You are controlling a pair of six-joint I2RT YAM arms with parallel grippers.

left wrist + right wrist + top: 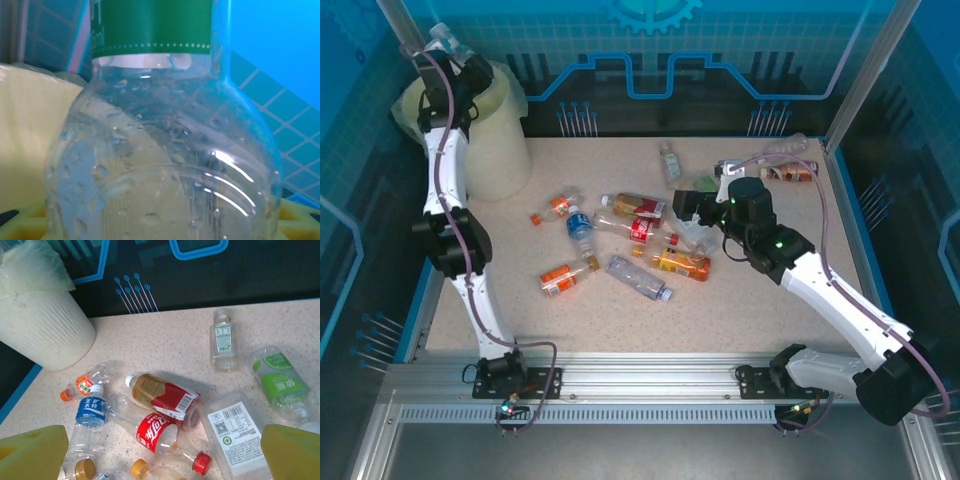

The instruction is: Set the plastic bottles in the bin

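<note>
Bottle [165,150] being released by left gripper [450,55] above bin [505,140]; right gripper [160,452] gaping over scattered bottles [165,405]

A clear green-label bottle [165,150] sits in the left claw [448,52] above the cream, bag-lined bin [505,125]; other bottles [640,215] lie scattered before the right claw [687,205].

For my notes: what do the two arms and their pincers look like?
Both arms have white links between black joint housings, with a mauve cable running along each. The left arm and right arm stand on black bases bolted to an aluminium rail. Small green lights glow on the right arm's joints. The right pincer has a black body; its fingers are yellow.
</note>
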